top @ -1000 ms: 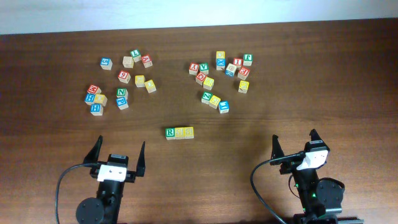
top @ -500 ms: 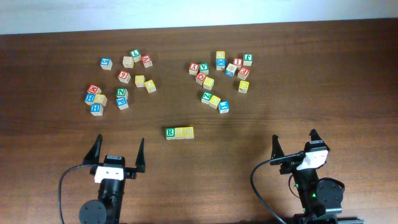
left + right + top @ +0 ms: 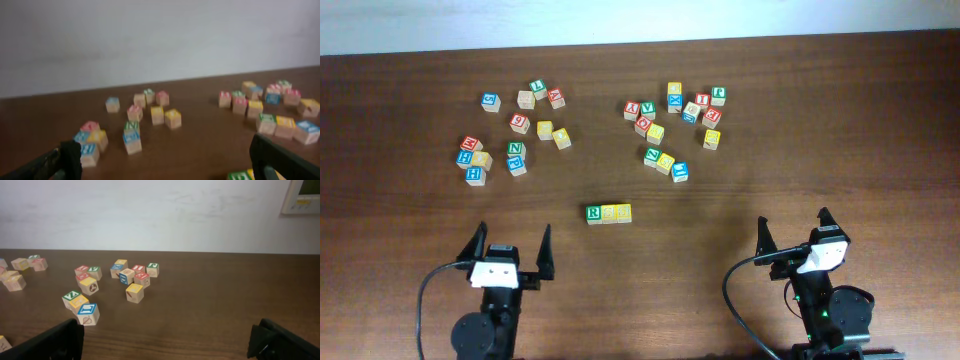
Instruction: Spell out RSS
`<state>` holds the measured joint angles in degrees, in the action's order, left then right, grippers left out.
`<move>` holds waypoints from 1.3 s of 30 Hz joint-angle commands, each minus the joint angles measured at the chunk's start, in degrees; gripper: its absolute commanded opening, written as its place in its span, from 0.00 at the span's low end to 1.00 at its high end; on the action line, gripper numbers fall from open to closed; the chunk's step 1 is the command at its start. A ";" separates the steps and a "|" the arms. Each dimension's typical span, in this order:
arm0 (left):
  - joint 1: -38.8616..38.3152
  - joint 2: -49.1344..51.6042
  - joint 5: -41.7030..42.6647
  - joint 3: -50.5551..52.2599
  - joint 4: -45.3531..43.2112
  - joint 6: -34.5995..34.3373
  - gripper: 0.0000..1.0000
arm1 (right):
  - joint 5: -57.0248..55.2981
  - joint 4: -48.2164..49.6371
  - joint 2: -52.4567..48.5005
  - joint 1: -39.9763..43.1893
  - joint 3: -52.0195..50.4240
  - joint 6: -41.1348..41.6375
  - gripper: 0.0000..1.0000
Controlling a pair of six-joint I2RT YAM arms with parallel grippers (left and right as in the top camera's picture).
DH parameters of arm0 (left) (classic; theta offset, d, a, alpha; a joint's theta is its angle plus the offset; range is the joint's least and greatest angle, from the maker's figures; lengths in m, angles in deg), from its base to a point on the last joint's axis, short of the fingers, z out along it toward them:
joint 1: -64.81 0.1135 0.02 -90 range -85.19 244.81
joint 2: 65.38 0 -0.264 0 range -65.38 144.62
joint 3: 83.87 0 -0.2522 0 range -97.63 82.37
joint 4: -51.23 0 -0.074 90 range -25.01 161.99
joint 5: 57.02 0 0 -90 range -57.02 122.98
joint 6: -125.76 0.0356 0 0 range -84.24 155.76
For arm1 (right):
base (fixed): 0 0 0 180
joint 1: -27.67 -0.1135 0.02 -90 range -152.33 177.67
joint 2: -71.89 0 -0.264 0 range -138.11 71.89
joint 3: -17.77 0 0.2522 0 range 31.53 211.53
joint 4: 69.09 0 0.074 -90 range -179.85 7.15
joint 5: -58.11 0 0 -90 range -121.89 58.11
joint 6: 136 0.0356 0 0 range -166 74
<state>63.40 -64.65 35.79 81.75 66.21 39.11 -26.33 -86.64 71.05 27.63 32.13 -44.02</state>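
Observation:
The green R cube [image 3: 593,213] and two yellow-faced cubes [image 3: 609,213] [image 3: 624,212] stand touching in a row at the table's middle. The R cube's green top shows at the bottom edge of the left wrist view [image 3: 241,176]. My left gripper [image 3: 510,250] is open and empty, near the front edge, left of and below the row. My right gripper [image 3: 793,233] is open and empty, near the front edge at the right; its view shows lettered cubes beyond its fingers [image 3: 165,340].
A loose cluster of several lettered cubes lies at the back left, with a green N cube [image 3: 515,149] in it. Another cluster lies at the back right, its nearest cube a blue one [image 3: 680,172]. A white wall runs behind the table.
My left arm has moved down a little, its gripper staying open. The right arm and the cubes have not moved.

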 commanded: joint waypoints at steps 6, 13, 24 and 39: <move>0.46 -0.44 -0.70 0.15 1.62 -1.66 0.99 | -0.26 -0.33 0.66 0.44 -0.28 0.59 0.98; 0.46 -0.42 -0.63 0.11 3.41 -1.68 0.99 | -0.26 -0.33 0.66 0.44 -0.28 0.59 0.98; 0.35 -0.44 -4.72 0.15 3.34 -8.15 0.99 | -0.26 -0.33 0.66 0.44 -0.28 0.59 0.98; -2.16 -0.46 -5.44 0.15 3.39 -1.97 0.99 | -0.26 -0.33 0.66 0.44 -0.28 0.59 0.98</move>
<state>61.85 -64.65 31.36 81.75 69.33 34.15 -26.33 -86.64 71.09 27.63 32.13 -44.02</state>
